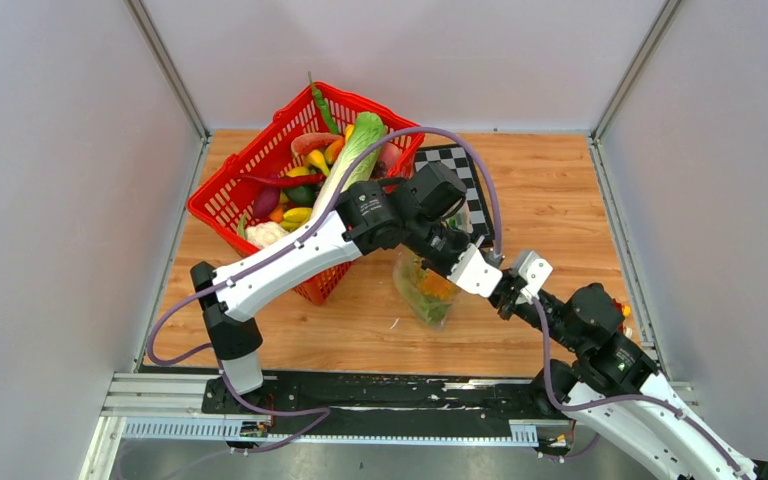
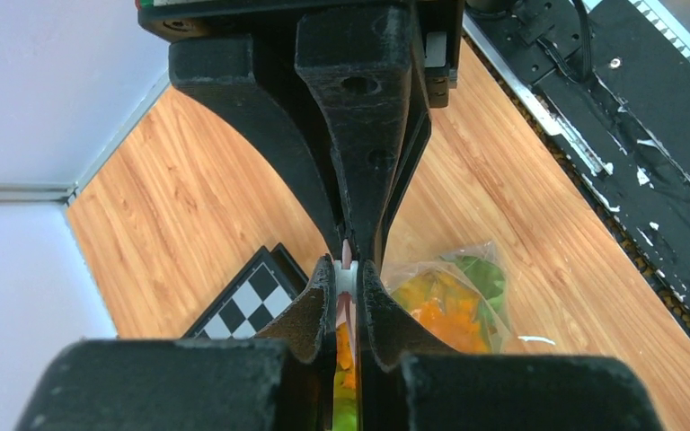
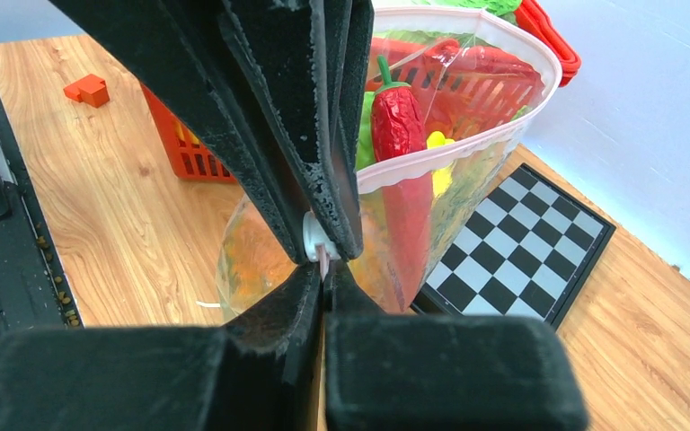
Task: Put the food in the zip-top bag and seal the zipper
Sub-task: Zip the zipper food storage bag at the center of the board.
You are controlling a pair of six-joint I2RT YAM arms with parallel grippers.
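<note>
The clear zip-top bag (image 1: 426,293) hangs over the table centre, holding orange and green food (image 2: 449,305) and a red chilli (image 3: 398,117). Its pale pink zipper (image 3: 454,153) curves around a mouth that stands open. My left gripper (image 2: 348,274) is shut on the white slider at one end of the zipper. My right gripper (image 3: 324,269) is shut on the pink strip right beside it, fingertip to fingertip. In the top view the left gripper (image 1: 447,250) and right gripper (image 1: 462,263) meet above the bag. More food, including lettuce (image 1: 360,145), lies in the red basket.
The red mesh basket (image 1: 250,165) stands at the back left, under the left arm. A checkered board (image 1: 457,160) lies behind the bag. A small orange block (image 3: 90,88) lies on the wood. Grey walls close off three sides.
</note>
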